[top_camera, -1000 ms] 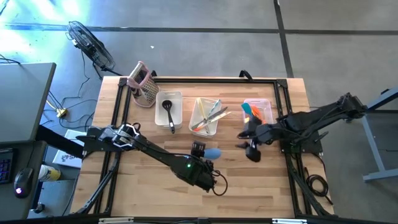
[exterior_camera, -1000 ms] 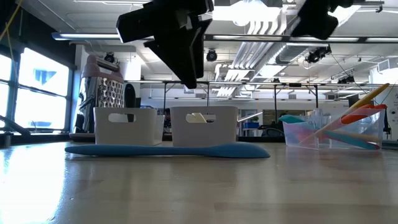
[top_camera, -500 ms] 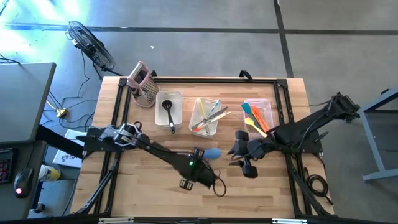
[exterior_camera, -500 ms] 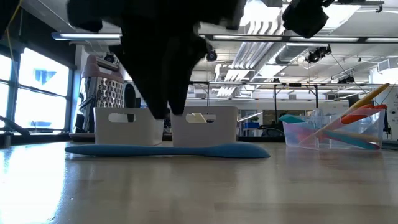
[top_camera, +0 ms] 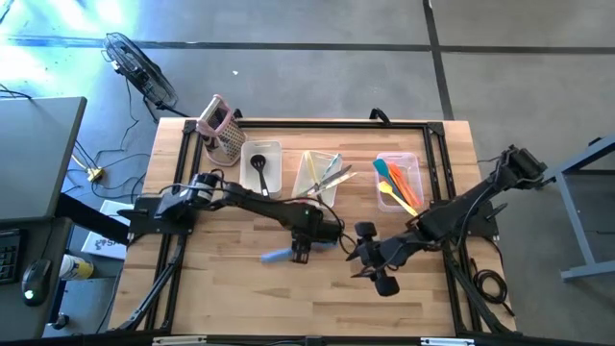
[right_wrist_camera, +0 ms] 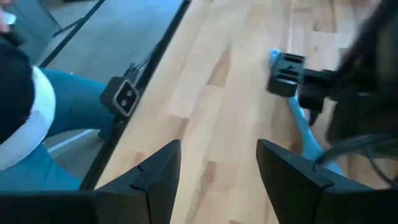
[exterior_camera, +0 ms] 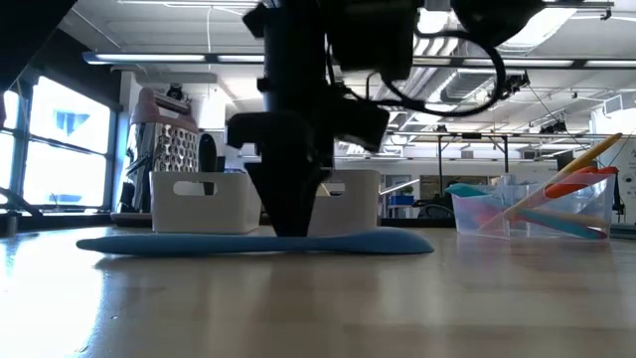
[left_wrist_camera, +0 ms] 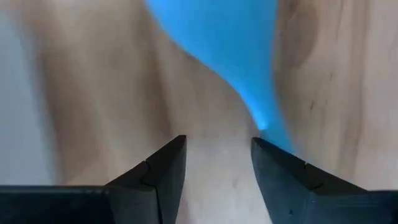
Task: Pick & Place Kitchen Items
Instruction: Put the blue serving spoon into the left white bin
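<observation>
A blue silicone spatula (exterior_camera: pixel 378 242) lies flat on the table's middle, its handle end (top_camera: pixel 273 256) toward the left and its blade (left_wrist_camera: pixel 224 43) toward the right. My left gripper (top_camera: pixel 300 252) points down at the spatula's neck. It is open, with bare wood showing between its fingers (left_wrist_camera: pixel 217 168). My right gripper (top_camera: pixel 370 259) hovers open and empty to the right of the spatula (right_wrist_camera: pixel 305 134). A black ladle (top_camera: pixel 261 173), tongs and knives (top_camera: pixel 325 179) and coloured spatulas (top_camera: pixel 396 181) lie in bins at the far side. My left gripper comes from above, pointing down, with its fingertips at table height (exterior_camera: pixel 291 231). One finger (left_wrist_camera: pixel 277 165) stands over the spatula's neck (left_wrist_camera: pixel 266 119), which runs in behind it. I cannot tell whether it touches. The spatula lies flat on the table.
Three bins (top_camera: pixel 279 146) (top_camera: pixel 300 165) (top_camera: pixel 417 159) stand in a row toward the far edge. A metal box grater (top_camera: pixel 223 130) stands at the far left. A person in blue trousers (right_wrist_camera: pixel 43 118) stands beyond the table's edge. Bare wood lies toward the near edge (top_camera: pixel 240 298).
My left gripper has swung round over the table's middle and come down from high up to the blue spatula. My right gripper has gone from beside the right bin toward the near edge and the left. The spatula's handle end has shifted a little along the table.
</observation>
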